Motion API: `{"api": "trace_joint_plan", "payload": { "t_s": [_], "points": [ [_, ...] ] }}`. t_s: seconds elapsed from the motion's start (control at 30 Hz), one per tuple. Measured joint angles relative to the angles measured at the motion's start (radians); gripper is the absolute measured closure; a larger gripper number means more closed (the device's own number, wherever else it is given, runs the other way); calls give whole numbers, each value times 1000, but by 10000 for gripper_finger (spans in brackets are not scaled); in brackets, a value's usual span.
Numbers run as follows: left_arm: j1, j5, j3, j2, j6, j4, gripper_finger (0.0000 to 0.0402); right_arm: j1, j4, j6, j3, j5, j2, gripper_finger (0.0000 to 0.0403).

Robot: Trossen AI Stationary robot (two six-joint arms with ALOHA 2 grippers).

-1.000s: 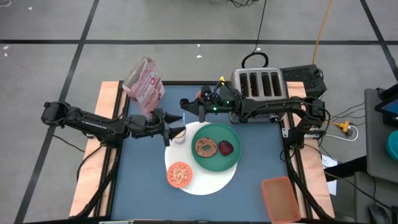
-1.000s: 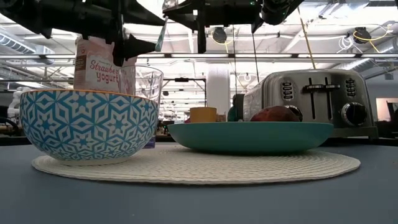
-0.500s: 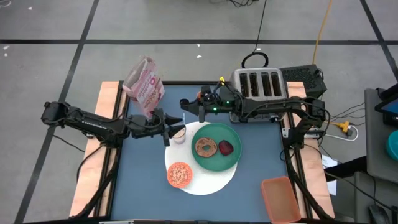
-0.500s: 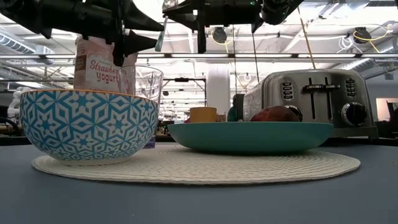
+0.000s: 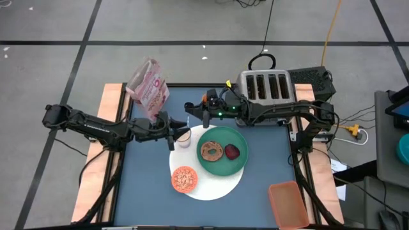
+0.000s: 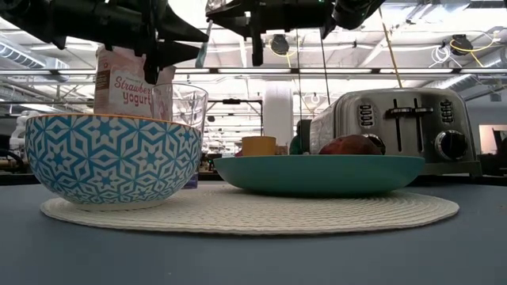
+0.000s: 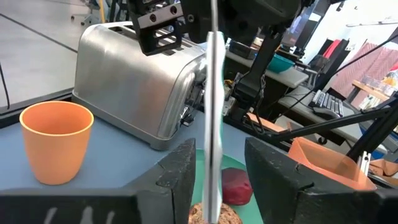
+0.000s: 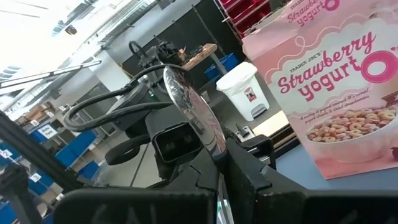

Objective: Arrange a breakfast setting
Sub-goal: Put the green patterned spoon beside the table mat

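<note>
My right gripper (image 5: 192, 110) (image 8: 219, 168) is shut on the silver spoon (image 8: 186, 102) above the table's far middle. The spoon's handle end reaches down toward my left gripper (image 5: 180, 131) (image 7: 219, 155). That gripper is open, with a finger on either side of the spoon (image 7: 213, 112) and a gap on both sides. Below, the round white mat (image 5: 211, 189) carries the green plate (image 5: 220, 135) with the bagel (image 5: 211, 151) and dark red food (image 5: 231, 152), the cereal bowl (image 5: 184, 179) and the milk glass (image 5: 184, 140). The orange cup (image 7: 56, 140) stands by the toaster. My right gripper pinches the spoon between its two fingers below the spoon's bowl (image 8: 208, 146). The fingers themselves hide the exact place. The bowl end stands out beyond the fingertips, and the spoon is lifted clear of the table and everything on it.
The silver toaster (image 5: 265, 86) stands at the far right and the pink cereal box (image 5: 148, 86) at the far left. An orange container (image 5: 287, 203) sits at the near right corner. Bare blue tabletop (image 5: 144, 185) lies left of the mat.
In the low view my left gripper's two fingers have drawn closer together about the spoon's free end, without closing on it. My right gripper has kept the spoon in the air in much the same place.
</note>
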Motion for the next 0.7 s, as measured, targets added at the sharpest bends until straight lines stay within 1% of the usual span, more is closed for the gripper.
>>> {"api": "trace_joint_plan", "payload": {
  "t_s": [0.3,0.7],
  "points": [
    [0,6,0,0,13,-1,307,0,0,0,0,2,0,393],
    [0,16,0,0,39,-1,347,0,0,1,0,-1,0,393]
  ]
}}
